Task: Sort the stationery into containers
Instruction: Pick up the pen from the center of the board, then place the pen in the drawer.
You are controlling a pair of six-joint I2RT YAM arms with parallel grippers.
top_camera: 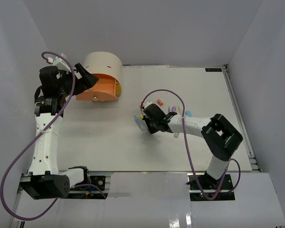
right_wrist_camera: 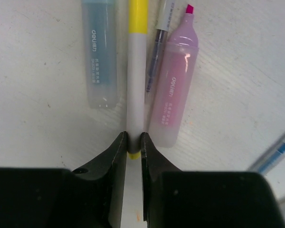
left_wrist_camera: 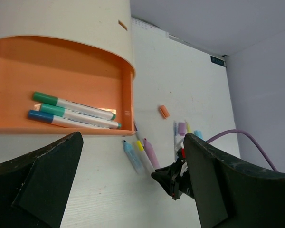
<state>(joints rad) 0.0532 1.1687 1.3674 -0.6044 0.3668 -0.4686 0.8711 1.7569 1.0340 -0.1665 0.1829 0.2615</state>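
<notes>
right wrist: white marker with yellow end (right_wrist_camera: 135, 85) cut off at top edge, tail mostly hidden by jaws of the right gripper (right_wrist_camera: 134, 138) | left wrist: orange plastic drawer (left_wrist_camera: 61, 66) cut off at left edge | top external: pastel stationery bits (top_camera: 178, 110) too small to tell apart

1. I count one beige cabinet (top_camera: 103, 64), with one orange drawer (left_wrist_camera: 61, 71) open.
2. Inside it I count three: two green-capped markers (left_wrist_camera: 45, 98) and one blue-capped marker (left_wrist_camera: 40, 115).
3. My right wrist camera gives me two highlighters: one blue highlighter (right_wrist_camera: 100, 52) and one pink highlighter (right_wrist_camera: 173, 85).
4. Between those I count one yellow-capped white marker (right_wrist_camera: 135, 71) and one thin pen (right_wrist_camera: 156, 57).
5. I see one orange block (left_wrist_camera: 164, 111).
6. The pastel pieces (left_wrist_camera: 185, 128) beyond it are too small for me to count.
</notes>
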